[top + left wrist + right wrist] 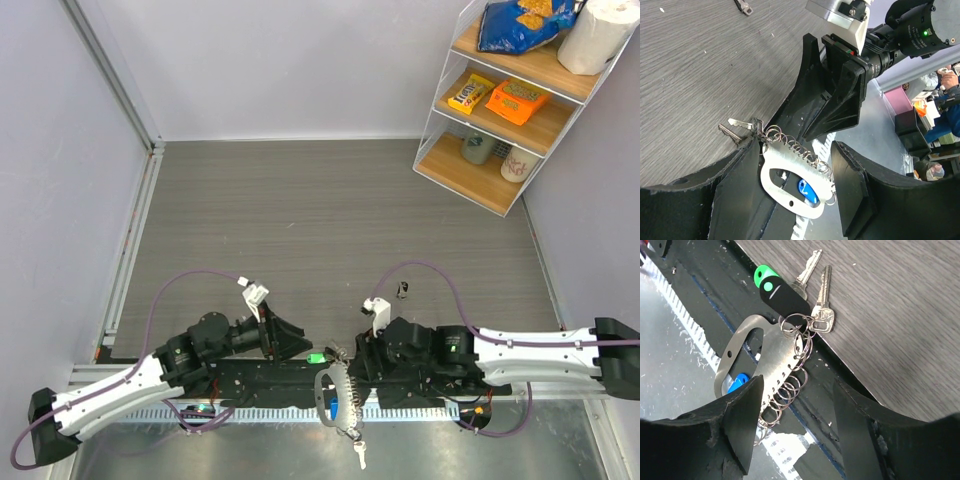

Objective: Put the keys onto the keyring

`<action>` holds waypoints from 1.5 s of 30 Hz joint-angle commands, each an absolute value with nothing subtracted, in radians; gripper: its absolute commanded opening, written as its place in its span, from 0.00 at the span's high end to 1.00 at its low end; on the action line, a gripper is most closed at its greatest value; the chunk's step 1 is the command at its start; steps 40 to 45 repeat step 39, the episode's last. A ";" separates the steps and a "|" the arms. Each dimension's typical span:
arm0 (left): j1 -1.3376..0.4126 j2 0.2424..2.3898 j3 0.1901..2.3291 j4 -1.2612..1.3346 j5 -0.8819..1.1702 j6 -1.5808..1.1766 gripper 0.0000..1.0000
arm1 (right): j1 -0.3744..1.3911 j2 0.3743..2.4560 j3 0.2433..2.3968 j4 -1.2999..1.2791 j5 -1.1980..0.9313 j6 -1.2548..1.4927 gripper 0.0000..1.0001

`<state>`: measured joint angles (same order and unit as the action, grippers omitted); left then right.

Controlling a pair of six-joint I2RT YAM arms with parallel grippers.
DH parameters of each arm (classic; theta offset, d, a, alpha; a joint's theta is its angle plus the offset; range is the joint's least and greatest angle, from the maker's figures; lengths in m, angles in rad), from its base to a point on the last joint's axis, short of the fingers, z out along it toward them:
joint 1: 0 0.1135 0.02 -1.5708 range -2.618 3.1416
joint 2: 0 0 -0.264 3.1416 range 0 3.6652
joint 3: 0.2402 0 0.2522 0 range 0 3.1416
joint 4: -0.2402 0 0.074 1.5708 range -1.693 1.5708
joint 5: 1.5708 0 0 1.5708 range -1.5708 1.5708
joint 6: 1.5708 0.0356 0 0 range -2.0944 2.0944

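Keys [821, 319] hang on the keyring [780, 360], which lies across the black rail [705, 280] between the arms. The right wrist view shows two silver keys and a green-and-black head [777, 290]. Only the top view shows another key [360, 455] dangling at the near end. The left gripper [795, 146] and right gripper [797, 385] have fingers spread, holding nothing.

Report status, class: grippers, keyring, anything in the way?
Left gripper open, right gripper open, keyring between them. Keys hang on its end ring. One small key loose on table beyond. Nothing blocking.
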<state>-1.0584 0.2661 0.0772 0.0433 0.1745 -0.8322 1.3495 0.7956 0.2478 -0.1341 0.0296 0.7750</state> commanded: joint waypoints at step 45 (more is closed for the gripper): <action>-1.058 0.325 0.509 -0.239 -0.152 -0.414 0.00 | 1.301 0.960 1.034 -0.376 0.965 0.186 0.05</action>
